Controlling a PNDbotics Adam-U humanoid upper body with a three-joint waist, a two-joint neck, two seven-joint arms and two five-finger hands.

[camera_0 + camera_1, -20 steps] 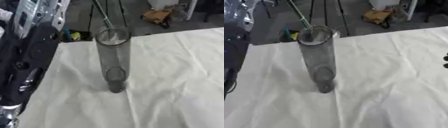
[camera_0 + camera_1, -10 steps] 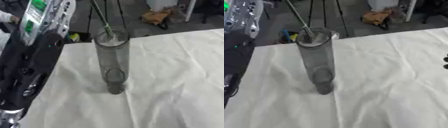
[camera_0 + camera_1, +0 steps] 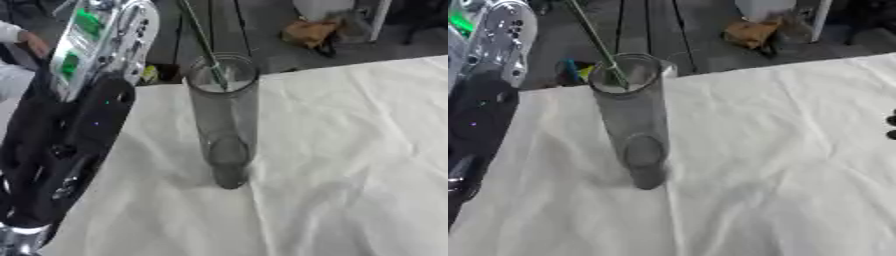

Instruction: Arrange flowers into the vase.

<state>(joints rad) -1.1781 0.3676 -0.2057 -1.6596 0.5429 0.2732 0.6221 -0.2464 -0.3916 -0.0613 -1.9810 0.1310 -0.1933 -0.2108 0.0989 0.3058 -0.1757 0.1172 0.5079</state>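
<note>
I see a green stem (image 3: 208,60) dipping into the vase (image 3: 224,120) on the worktop (image 3: 350,150); my right hand (image 3: 891,127) barely shows, fingers unreadable.

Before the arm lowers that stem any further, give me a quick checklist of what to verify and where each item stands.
1. Vase upright on the white cloth: ok.
2. Green stem tip inside the vase mouth: ok, it crosses the rim and points down inside.
3. Stem clear of the glass wall: cannot tell.
4. Hold on the stem: cannot tell, the holding hand is out of view above.
5. Left arm clear of the vase: ok, a gap shows between them.
6. Right hand out of the way: ok, only dark fingertips show at the right edge.
</note>
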